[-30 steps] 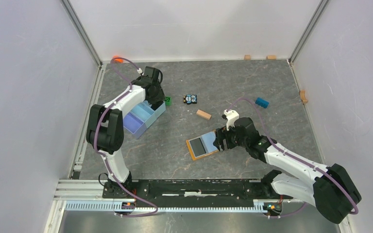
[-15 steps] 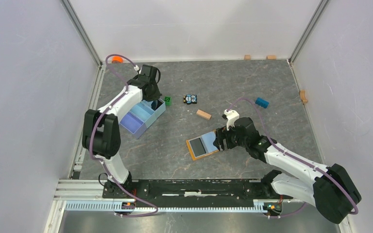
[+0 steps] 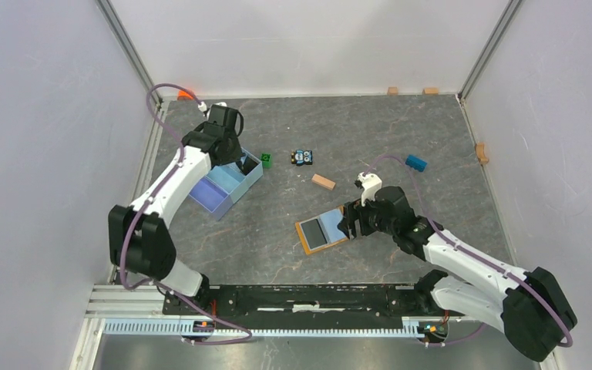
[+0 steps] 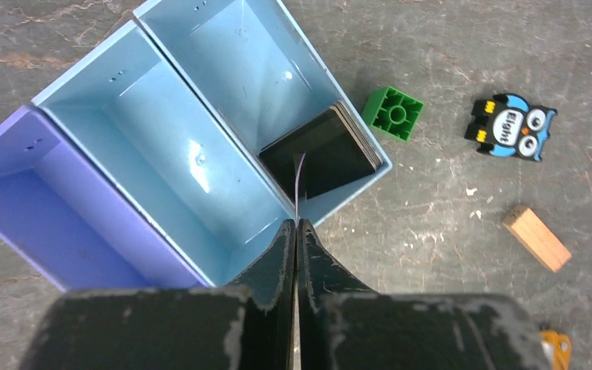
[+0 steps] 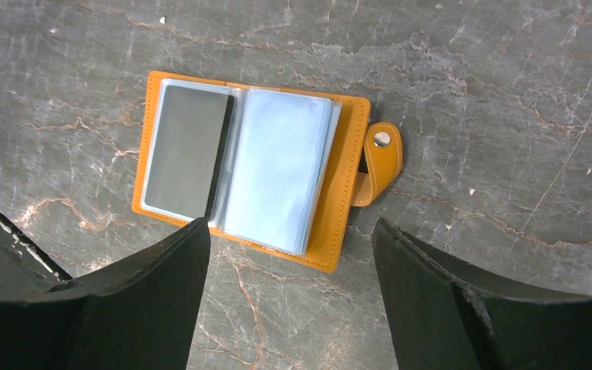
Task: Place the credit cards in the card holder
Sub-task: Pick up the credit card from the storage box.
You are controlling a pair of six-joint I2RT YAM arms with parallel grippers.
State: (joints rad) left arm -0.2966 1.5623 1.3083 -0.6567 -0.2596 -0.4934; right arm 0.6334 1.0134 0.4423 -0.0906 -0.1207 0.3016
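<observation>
The left arm (image 3: pixel 171 181) stretches from its base toward 12 o'clock with the wrist bent downward. The left claw (image 4: pixel 297 225) is pinched tight on a thin credit card (image 4: pixel 300 183) seen edge-on. The right arm (image 3: pixel 462 258) reaches low toward 10 o'clock, and the right claw (image 5: pixel 289 225) is spread wide and points downward.

The grey marbled tabletop (image 3: pixel 370 131) carries a divided tray (image 3: pixel 208 199) at upper left, with a green block (image 3: pixel 266 160) and an owl toy (image 3: pixel 302 157) beside it toward centre. A wooden block (image 3: pixel 324 182) and a blue block (image 3: pixel 415 163) lie further right, and the open card holder (image 3: pixel 314 233) lies at lower centre.
</observation>
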